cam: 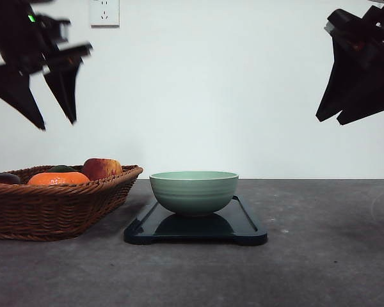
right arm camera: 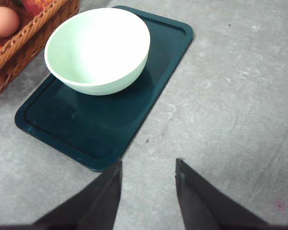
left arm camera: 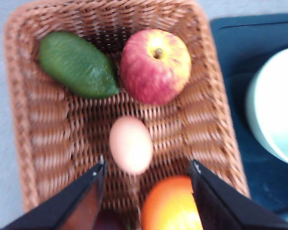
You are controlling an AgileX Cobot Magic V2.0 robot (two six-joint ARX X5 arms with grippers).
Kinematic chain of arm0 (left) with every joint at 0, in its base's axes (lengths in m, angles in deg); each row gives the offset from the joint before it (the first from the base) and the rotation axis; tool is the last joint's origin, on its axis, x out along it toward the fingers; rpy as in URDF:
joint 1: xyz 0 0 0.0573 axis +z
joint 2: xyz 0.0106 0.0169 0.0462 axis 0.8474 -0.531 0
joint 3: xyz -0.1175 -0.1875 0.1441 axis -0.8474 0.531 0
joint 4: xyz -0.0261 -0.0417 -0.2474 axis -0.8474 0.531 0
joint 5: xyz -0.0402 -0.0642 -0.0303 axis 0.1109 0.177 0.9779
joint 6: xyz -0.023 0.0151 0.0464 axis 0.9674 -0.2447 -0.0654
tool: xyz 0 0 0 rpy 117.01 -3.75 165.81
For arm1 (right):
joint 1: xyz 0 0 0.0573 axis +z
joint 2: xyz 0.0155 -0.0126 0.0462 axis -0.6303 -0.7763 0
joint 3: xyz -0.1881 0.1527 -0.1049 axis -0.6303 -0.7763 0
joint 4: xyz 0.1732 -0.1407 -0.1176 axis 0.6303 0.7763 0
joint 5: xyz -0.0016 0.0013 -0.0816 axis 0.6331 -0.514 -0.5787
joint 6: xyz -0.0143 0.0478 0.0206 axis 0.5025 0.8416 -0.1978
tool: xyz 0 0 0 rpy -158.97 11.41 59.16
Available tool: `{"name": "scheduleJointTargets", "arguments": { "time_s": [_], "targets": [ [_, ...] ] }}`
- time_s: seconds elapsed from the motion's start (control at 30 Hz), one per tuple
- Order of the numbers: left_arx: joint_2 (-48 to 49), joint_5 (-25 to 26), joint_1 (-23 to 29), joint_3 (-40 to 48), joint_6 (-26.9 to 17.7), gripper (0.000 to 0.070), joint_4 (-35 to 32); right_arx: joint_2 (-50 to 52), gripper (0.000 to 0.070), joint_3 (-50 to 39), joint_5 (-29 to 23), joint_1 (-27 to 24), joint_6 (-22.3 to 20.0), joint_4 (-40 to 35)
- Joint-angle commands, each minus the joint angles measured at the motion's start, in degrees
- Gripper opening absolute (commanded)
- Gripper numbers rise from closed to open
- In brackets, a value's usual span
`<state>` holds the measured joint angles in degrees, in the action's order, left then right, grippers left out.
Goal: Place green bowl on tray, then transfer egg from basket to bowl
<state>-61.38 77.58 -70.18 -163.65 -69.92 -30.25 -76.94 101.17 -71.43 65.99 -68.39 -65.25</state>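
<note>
While one green bowl (cam: pixel 193 190) (empty) occupies one tray (cam: pixel 195 229), one egg (left arm camera: pixel 130 144) stays basketed.

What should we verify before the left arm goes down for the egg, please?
1. Green bowl seated on the tray: ok.
2. Bowl empty, ready to receive: ok, per the right wrist view.
3. Egg lying free in the basket, apart from the apple and avocado: ok.
4. Left gripper open above the basket: ok; the egg sits off-centre between the fingers.
5. Orange close to the egg, may get nudged: cannot tell.
6. Right gripper open, empty, raised off the table beside the tray: ok.
</note>
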Motion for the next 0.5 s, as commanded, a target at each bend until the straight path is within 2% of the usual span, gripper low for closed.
{"name": "scheduleJointTargets", "arguments": {
  "time_s": [0.0, 0.1, 0.47],
  "targets": [
    [-2.84, -0.32, -0.15, -2.09, -0.76, 0.0389, -0.03, -0.39, 0.0209, 0.37, 0.14, 0.35, 0.9, -0.52],
    [-6.03, -0.36, -0.15, -2.48, -0.66, 0.0436, -0.24, -0.39, 0.0209, 0.37, 0.13, 0.35, 0.9, -0.53],
    [-13.36, -2.05, -0.15, -2.48, -0.46, 0.0432, -2.94, -0.39, 0.0209, 0.37, 0.11, 0.35, 0.9, -0.55]
  ]
}}
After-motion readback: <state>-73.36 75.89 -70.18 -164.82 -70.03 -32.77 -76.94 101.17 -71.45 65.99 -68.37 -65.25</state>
